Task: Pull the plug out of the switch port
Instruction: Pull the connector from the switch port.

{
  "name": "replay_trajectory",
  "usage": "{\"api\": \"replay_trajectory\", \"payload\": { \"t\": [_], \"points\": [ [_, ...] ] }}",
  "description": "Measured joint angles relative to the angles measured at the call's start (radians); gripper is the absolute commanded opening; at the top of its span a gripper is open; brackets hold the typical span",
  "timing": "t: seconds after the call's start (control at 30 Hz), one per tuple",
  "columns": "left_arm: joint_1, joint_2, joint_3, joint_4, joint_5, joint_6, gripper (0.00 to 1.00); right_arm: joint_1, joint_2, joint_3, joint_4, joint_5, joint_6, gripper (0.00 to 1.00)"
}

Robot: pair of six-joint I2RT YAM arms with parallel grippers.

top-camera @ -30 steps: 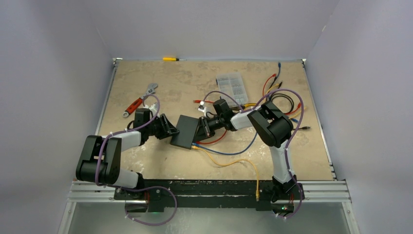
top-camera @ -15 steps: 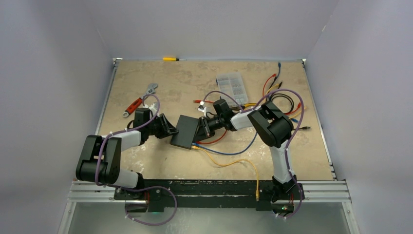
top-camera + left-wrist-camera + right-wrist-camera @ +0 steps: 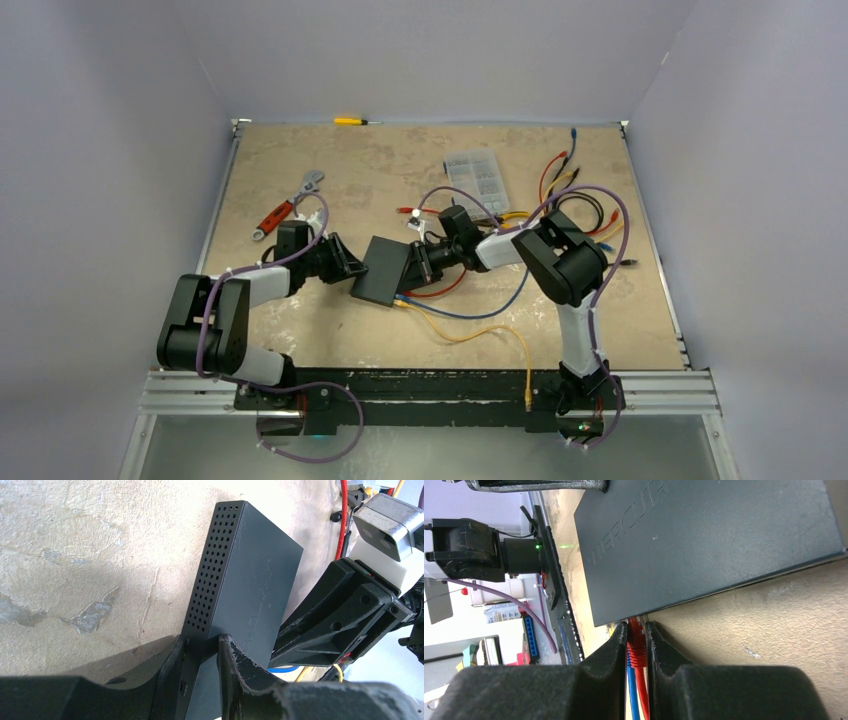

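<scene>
So the switch [image 3: 382,270] sits about mid-bench [image 3: 380,170]. The left claw [image 3: 200,649] is clamped on its left edge, barely open. The right claw [image 3: 636,632] is squeezed narrow around the red plug [image 3: 639,655], right against the port side.

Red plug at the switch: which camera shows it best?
Right wrist: the red plug sits pinched between the right gripper's fingers at the switch's port edge. Top external hides it under that gripper, showing only cables. Left wrist shows the switch's vented side, no plug.
</scene>
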Motion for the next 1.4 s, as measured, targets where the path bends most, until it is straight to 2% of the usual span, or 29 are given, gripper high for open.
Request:
{"api": "replay_trajectory", "payload": {
  "t": [0.7, 1.2, 1.4],
  "points": [
    [-0.007, 0.007, 0.0, 0.01, 0.011, -0.018, 0.1, -0.019, -0.04, -0.05, 0.008, 0.024, -0.025, 0.0],
    [-0.007, 0.008, 0.0, 0.011, 0.012, -0.024, 0.1, -0.078, -0.067, -0.07, -0.082, -0.003, -0.055, 0.0],
    [-0.007, 0.008, 0.002, 0.01, 0.012, -0.024, 0.1, -0.088, -0.114, -0.069, -0.156, 0.066, -0.084, 0.0]
  ]
}}
